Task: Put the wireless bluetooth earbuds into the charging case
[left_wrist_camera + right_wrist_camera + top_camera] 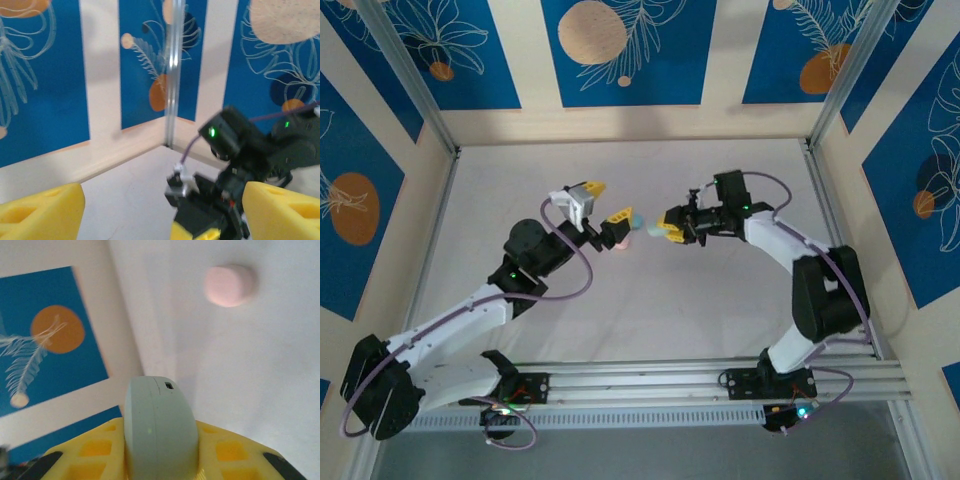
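Right side: the right gripper (672, 226) was closed on the light blue case (157, 427), which was pinched by its two wide sides between the yellow fingers (235, 455).
Left side: the left gripper (605, 203) was opened wide, and nothing was held in it.
Where the blue case was: it was held near the middle of the table (720, 320), between the two grippers, with the left gripper well above it.
Other case: a pink case (229, 285) was seen lying on the table, far below the left gripper.
Lid: it looked shut, and whether earbuds were inside could not be told.
How the case would handle: it was judged to be light, hard, smooth and round, so it could be squeezed out of a loose pinch.
How earbuds would handle: they were judged to be tiny, light and slippery, and easily flicked away.
Where to take hold: the case was best kept pinched by its wide sides, with the lid left free. An earbud was best pinched softly with the fingertips.
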Tool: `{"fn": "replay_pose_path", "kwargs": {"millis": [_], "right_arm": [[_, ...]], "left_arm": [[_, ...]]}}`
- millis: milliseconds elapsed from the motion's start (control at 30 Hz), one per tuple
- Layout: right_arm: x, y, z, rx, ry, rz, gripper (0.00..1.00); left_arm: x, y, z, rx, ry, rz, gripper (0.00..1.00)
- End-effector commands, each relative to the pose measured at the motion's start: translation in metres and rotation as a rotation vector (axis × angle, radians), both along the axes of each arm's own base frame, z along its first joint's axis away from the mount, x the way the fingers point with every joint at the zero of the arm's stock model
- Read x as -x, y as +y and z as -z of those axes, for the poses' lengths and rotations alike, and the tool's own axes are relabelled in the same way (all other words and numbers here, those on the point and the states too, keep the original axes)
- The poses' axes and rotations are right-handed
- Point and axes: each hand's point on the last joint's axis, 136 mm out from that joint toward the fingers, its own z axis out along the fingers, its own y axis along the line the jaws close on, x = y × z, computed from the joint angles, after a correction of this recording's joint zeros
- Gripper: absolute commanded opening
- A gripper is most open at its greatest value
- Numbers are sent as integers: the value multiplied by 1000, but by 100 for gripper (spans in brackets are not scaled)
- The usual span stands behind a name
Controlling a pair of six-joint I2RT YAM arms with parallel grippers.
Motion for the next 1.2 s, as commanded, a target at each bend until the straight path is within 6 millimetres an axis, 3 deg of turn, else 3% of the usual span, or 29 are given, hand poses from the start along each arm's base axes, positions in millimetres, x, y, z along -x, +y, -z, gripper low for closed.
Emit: {"fn": "replay_pose_path", "kwargs": {"millis": [0, 167, 667, 833, 1167], "right_arm": [[-2, 7, 35, 38, 36, -10, 13], [-8, 15, 67, 59, 93, -14, 15], [-12, 29, 111, 153, 151, -54, 19], [-8, 24, 118, 199, 157, -64, 24], [2, 7, 115, 267, 147, -52, 46]], "left_arm": [[-7, 18, 6, -1, 28, -110, 83], [-7, 25, 9, -4, 40, -143, 86], [-10, 30, 12, -7, 37, -176, 89], [-12, 31, 14, -12, 40, -188, 89], [-16, 25, 15, -5, 45, -175, 90]]}}
